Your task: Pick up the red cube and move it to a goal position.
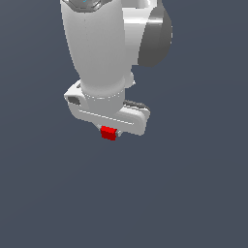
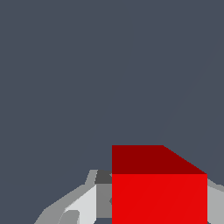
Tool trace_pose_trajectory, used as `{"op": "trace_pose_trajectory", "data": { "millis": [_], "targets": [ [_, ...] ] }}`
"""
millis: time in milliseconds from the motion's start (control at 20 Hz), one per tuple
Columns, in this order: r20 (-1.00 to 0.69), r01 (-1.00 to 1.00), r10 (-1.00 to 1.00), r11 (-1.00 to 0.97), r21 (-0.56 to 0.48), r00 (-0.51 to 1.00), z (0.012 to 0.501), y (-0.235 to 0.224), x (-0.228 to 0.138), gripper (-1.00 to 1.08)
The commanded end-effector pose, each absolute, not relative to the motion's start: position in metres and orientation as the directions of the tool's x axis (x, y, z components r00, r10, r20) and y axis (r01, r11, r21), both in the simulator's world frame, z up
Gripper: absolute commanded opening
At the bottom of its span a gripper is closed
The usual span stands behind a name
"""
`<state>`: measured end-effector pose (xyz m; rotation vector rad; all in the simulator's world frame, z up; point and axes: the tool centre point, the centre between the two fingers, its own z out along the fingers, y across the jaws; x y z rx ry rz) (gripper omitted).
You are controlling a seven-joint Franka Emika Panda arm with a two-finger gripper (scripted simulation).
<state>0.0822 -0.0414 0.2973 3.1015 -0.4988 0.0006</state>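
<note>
Looking at the exterior view, we mostly get the white arm filling the upper half, its top cut off by the frame edge. The gripper point(image 1: 109, 131) hangs below the wrist, and the red cube point(image 1: 108, 133) pokes out just under the white hand body. We can't really see the fingers there; the hand hides them. In the wrist view the red cube point(image 2: 159, 192) sits huge and close, cropped by the frame edge, with grey finger parts point(image 2: 83, 203) touching its side and another sliver on the opposite side. So the jaws look clamped on the cube. Everything around is flat dark blue-grey, and we can't tell if the cube rests on any surface.
</note>
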Motion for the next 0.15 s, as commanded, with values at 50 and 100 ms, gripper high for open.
{"op": "trace_pose_trajectory", "data": {
  "millis": [50,100],
  "targets": [
    [0.000,-0.313,-0.313,-0.950,0.000,0.950,0.3003,-0.0417,0.0836,-1.00],
    [0.000,-0.313,-0.313,-0.950,0.000,0.950,0.3002,-0.0417,0.0837,-1.00]
  ]
}}
